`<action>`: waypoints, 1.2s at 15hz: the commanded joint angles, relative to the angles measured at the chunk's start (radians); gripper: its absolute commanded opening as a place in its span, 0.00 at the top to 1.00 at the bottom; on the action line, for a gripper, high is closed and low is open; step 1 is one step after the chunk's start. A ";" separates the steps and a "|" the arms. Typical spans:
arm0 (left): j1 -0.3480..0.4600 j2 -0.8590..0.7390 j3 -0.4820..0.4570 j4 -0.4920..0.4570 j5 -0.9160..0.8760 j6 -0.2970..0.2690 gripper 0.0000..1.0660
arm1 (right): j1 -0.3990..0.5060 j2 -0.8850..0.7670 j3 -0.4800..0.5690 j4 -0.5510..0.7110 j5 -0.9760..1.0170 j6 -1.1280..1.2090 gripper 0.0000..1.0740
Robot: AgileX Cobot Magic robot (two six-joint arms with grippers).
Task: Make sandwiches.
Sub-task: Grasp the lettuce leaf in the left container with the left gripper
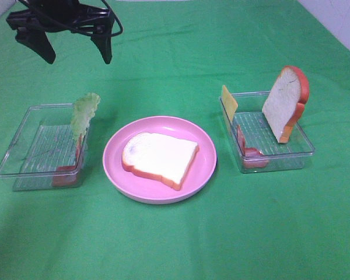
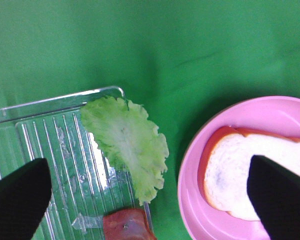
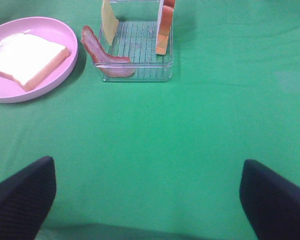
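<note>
— What do we get from the high camera?

— We see a green cloth table [image 1: 175,245] with three containers in a row. The left clear plastic tray [image 1: 23,119] holds a pale green ruffled lettuce leaf [image 1: 84,114] standing against its wall nearest the plate. A pink-red left bacon strip [image 1: 67,174] lies at the foot of that wall. In the middle, the round pink plate [image 1: 114,154] carries a single flat bread slice [image 1: 160,157], white with an orange-brown crust. The right clear plastic tray [image 1: 303,143] holds a yellow cheese square [image 1: 228,102] propped at its far corner on the plate side. It also holds a pink-red right bacon strip [image 1: 248,153] along that same wall, and an upright bread slice [image 1: 286,102] at the opposite side.

— And the black left gripper [image 1: 79,58]?

— We see it high over the far left of the table, jaws spread wide.

— What do we learn from the left wrist?

— We look down between its spread jaws. The lettuce leaf leans out over the tray's corner, the bacon end lies just beside it, and the plate with its bread is near.

— And the right wrist?

— The black right gripper [image 3: 146,170] hangs over bare cloth with its jaws spread, well apart from its tray. We cannot tell whether the bacon there lies inside the wall or drapes over it.
</note>
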 commanded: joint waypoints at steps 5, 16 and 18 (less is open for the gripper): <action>0.001 0.144 -0.003 -0.045 0.055 -0.007 0.04 | -0.004 -0.032 0.005 -0.003 -0.011 0.000 0.11; 0.001 0.208 -0.003 -0.046 0.039 -0.019 0.04 | -0.004 -0.032 0.005 -0.003 -0.011 0.000 0.11; 0.001 0.207 -0.003 -0.046 0.041 -0.029 0.04 | -0.004 -0.032 0.005 -0.003 -0.011 0.000 0.11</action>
